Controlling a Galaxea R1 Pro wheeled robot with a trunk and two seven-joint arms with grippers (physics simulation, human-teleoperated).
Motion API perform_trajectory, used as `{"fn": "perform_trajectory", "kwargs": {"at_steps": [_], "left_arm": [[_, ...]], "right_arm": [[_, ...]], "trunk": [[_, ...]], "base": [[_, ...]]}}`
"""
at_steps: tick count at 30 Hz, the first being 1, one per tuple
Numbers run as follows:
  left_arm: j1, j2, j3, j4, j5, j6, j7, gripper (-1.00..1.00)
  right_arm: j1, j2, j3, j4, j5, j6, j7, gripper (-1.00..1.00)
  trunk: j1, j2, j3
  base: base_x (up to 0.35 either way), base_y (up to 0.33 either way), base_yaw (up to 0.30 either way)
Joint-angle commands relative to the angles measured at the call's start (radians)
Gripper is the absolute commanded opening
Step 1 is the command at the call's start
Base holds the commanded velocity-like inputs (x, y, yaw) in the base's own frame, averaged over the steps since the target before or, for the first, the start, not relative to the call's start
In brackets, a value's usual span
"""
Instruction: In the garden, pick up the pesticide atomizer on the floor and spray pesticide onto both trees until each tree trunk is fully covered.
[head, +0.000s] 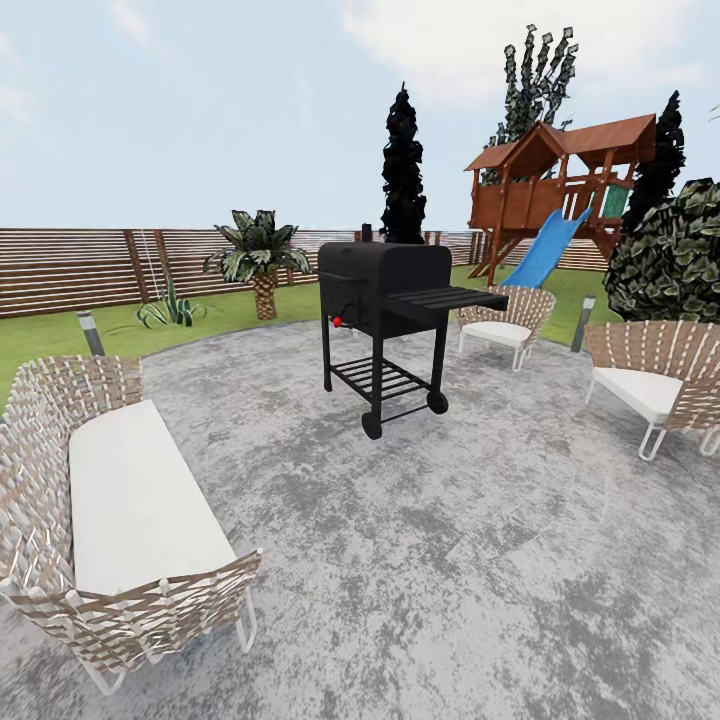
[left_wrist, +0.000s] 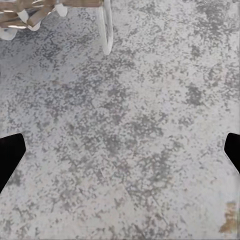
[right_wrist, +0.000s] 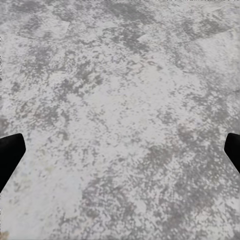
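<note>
Standing on: a mottled grey stone patio (head: 480, 560), round-edged, with green lawn (head: 40, 345) beyond it.
Centre: a black wheeled barbecue grill (head: 385, 310), side shelf stuck out to the right, upright on the paving.
Near left: a woven sofa (head: 110, 510) with a white cushion.
Right side: two woven armchairs, one near the grill (head: 505, 322), one at the edge (head: 660, 380).
Background: brown slatted fence (head: 90, 265), a short palm (head: 260, 262), a black cone-shaped tree (head: 403, 170), a wooden playhouse (head: 560, 185) with a blue slide (head: 548, 250).
Left gripper (left_wrist: 120, 150): dark fingertips far apart at both edges of the wrist view, spread wide over bare paving, nothing between them; a white sofa leg (left_wrist: 107, 27) sits ahead.
Right gripper (right_wrist: 120, 150): likewise spread wide, holding nothing, above bare stone.
Atomizer: I can't spot it anywhere from here.
Grey-trunked trees: can't pick them out either.
</note>
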Motion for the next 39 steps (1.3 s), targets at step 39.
{"fn": "perform_trajectory", "kwargs": {"at_steps": [39], "left_arm": [[-0.002, 0.003, -0.002, 0.000, -0.008, -0.008, -0.011, 1.00]], "right_arm": [[-0.001, 0.002, -0.009, -0.004, -0.020, -0.001, -0.008, 1.00]], "trunk": [[0.000, -0.001, -0.001]], "base": [[0.000, 0.000, -0.194]]}}
